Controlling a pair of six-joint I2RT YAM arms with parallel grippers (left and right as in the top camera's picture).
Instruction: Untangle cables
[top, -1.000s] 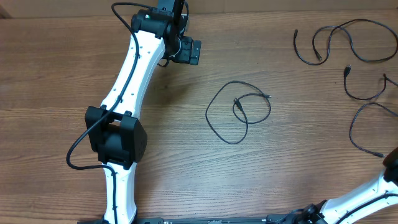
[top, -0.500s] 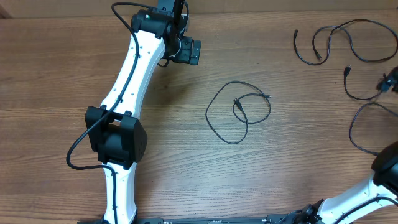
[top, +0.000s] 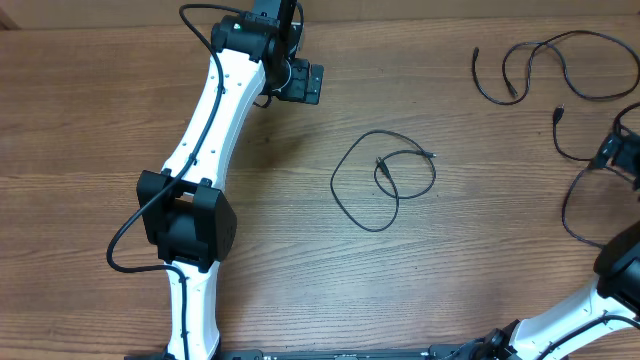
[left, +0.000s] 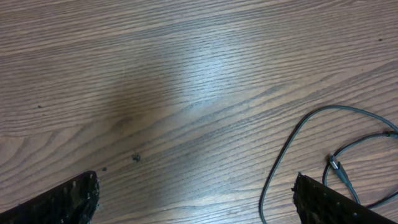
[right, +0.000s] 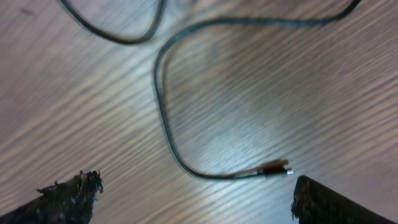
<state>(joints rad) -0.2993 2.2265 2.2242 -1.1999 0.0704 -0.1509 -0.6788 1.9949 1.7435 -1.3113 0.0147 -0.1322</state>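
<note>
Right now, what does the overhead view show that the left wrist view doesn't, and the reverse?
Only overhead: the left gripper near the table's far edge, and the right gripper among the separate cables on the right. Only left wrist: a close-up of a silver-tipped plug, with that gripper's fingertips wide apart over bare wood. Both: the looped cable lying on the wooden table.

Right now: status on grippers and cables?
Left gripper open, empty. Right gripper open, empty, over a cable end. Looped cable mid-table, untouched. Nothing blocking.
</note>
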